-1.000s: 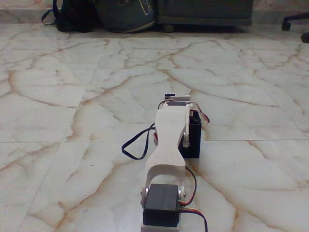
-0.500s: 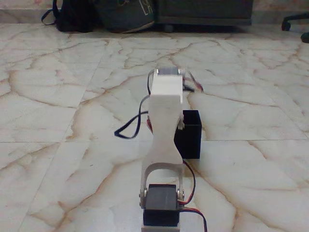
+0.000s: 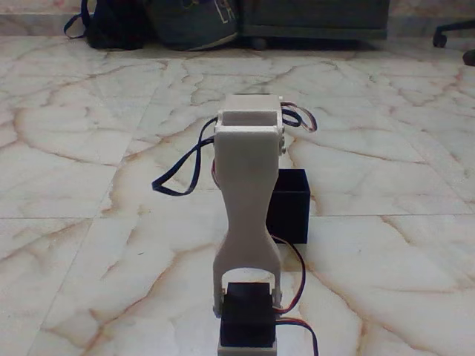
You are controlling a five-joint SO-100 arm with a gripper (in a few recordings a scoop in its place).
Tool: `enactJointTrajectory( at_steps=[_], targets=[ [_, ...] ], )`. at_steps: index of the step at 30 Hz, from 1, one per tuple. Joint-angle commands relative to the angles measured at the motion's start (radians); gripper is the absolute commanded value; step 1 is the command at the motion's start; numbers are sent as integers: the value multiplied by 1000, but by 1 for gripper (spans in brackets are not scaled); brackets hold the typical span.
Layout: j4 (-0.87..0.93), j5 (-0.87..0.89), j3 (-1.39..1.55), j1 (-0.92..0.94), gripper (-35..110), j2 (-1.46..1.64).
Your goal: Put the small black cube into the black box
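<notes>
Basically: left to right in the fixed view, a dark cable loop (image 3: 178, 174) hangs off the left side of the arm and sits wider and higher than a second ago. Centre frame, the white arm (image 3: 249, 189) has reared up over the last second: a second ago it leaned forward and low over the box, half a second ago it was mid-rise, now the upper link stands near upright and its top bracket (image 3: 250, 122) faces the camera. Black servo (image 3: 249, 315) at the base, unchanged. Just right of and behind the arm, the black box (image 3: 293, 204) sits on the marble floor (image 3: 89, 222), same spot throughout, more of its rim and front wall exposed now that the arm is off it. The gripper is hidden behind the arm's own link, the pincer pressed together, but I can't tell whether it is pinching anything thin. Can't locate the small black cube either; the box interior isn't readable from this low angle and no cube lies on the visible floor. My read: the arm pulling up and away from the box fits a retreat after a drop, so the cube is probably inside, but that's unconfirmed.
</notes>
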Motion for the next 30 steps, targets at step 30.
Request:
enactJointTrajectory(
  at_steps=[30],
  targets=[
    [-181, -37, 1476, -35, 5, 922]
  ],
)
